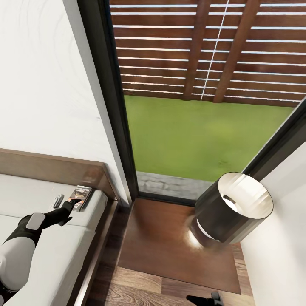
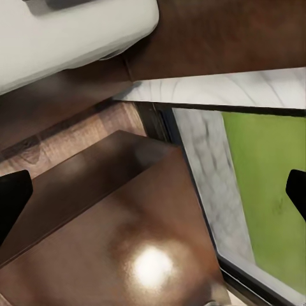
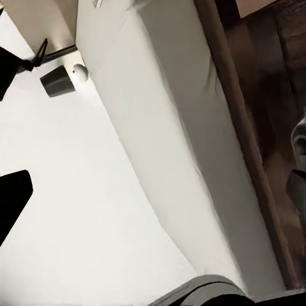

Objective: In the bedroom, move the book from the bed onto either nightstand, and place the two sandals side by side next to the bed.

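**Desk:** One job of two under way, then? Where is the book?

**Caption writer:** On the bed (image 1: pixel 63 250), at the mattress corner by the headboard. The book (image 1: pixel 83 196) lies flat beside a small grey object (image 1: pixel 58 200), and the left gripper (image 1: pixel 73 204) reaches out to its near edge. Whether the fingers have closed on it, I cannot tell from the head view; the left wrist view shows two dark fingertips (image 2: pixel 13 201) set wide apart, so I judge the grip open and nothing held.

**Desk:** And the nightstand?

**Caption writer:** Just beside the bed, under the window (image 1: pixel 204 97). The nightstand (image 1: pixel 170 242) carries a dark lamp (image 1: pixel 233 208) on its far side, with bare glossy top towards the bed.

**Desk:** The right arm?

**Caption writer:** The right gripper (image 1: pixel 205 299) is held above the floor, its fingers (image 3: pixel 13 201) spread and empty.

**Desk:** So what remains?

**Caption writer:** Nearly all, by my reading: book not yet moved, and I can say nothing of the sandals
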`<state>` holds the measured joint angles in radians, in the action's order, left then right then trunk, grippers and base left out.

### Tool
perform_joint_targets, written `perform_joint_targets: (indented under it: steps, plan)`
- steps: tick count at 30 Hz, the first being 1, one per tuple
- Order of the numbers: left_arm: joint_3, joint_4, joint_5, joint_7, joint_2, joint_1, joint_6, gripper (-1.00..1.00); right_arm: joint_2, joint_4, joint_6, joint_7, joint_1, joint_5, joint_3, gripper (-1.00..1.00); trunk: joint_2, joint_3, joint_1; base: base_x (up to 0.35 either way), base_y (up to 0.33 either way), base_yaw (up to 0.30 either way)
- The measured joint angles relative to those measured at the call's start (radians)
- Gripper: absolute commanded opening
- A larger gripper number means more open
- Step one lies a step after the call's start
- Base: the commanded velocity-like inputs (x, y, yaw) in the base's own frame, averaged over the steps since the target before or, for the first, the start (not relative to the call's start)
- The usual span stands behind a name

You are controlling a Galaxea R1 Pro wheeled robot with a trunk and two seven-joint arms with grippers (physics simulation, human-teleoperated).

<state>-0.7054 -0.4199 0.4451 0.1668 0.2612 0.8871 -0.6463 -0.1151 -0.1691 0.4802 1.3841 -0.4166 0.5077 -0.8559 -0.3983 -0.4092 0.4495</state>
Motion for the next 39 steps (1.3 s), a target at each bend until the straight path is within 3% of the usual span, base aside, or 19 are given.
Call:
perform_joint_targets:
  steps: [1, 5, 9, 24, 27, 30, 32, 34, 36, 39]
  plan:
    - [0.0, 0.0, 0.0, 0.0, 0.0, 0.0, 0.0, 1.0, 0.037, -0.003, 0.002, -0.001, -0.001, 0.0, 0.002, 1.0, 0.0, 0.0, 0.0, 0.0, 0.0, 0.0]
    - [0.0, 0.0, 0.0, 0.0, -0.001, 0.0, 0.0, 1.0, 0.134, -0.044, 0.008, -0.002, -0.004, 0.0, 0.009, 1.0, 0.0, 0.0, 0.0, 0.0, 0.0, 0.0]
    - [0.0, 0.001, 0.0, 0.001, -0.003, 0.0, 0.0, 1.0, 0.156, -0.071, 0.014, -0.003, -0.006, 0.0, 0.012, 1.0, 0.0, 0.0, 0.0, 0.0, 0.0, 0.0]
    - [0.0, 0.001, 0.0, 0.004, -0.008, 0.0, -0.002, 1.0, 0.186, -0.089, 0.083, 0.009, -0.056, -0.002, 0.015, 1.0, 0.0, 0.0, 0.0, 0.0, 0.0, 0.0]
    - [0.0, 0.002, 0.0, 0.004, -0.008, 0.0, -0.002, 1.0, 0.19, -0.088, 0.084, 0.027, -0.057, -0.003, 0.081, 1.0, 0.0, 0.0, 0.0, 0.0, 0.0, 0.0]
    - [0.0, 0.002, 0.0, 0.004, -0.014, 0.0, -0.002, 1.0, 0.189, -0.089, 0.084, 0.078, -0.057, -0.003, 0.197, 1.0, 0.0, 0.0, 0.0, 0.0, 0.0, 0.0]
    - [0.0, 0.002, 0.0, 0.004, -0.018, 0.0, -0.001, 1.0, 0.189, -0.089, 0.082, 0.098, -0.057, -0.003, 0.31, 1.0, 0.0, 0.0, 0.0, 0.0, 0.0, 0.0]
    - [0.0, 0.002, 0.0, 0.004, -0.02, 0.0, -0.001, 1.0, 0.188, -0.09, 0.077, 0.103, -0.057, -0.003, 0.385, 1.0, 0.0, 0.0, 0.0, 0.0, 0.0, 0.0]
    - [0.0, 0.002, 0.0, 0.004, -0.021, 0.0, 0.0, 1.0, 0.184, -0.089, 0.068, 0.106, -0.056, -0.003, 0.441, 1.0, 0.0, 0.0, 0.0, 0.0, 0.0, 0.0]
    - [0.0, 0.002, 0.0, 0.004, -0.021, 0.0, 0.0, 1.0, 0.154, -0.084, 0.025, 0.107, -0.054, -0.003, 0.465, 1.0, 0.0, 0.0, 0.0, 0.0, 0.0, 0.0]
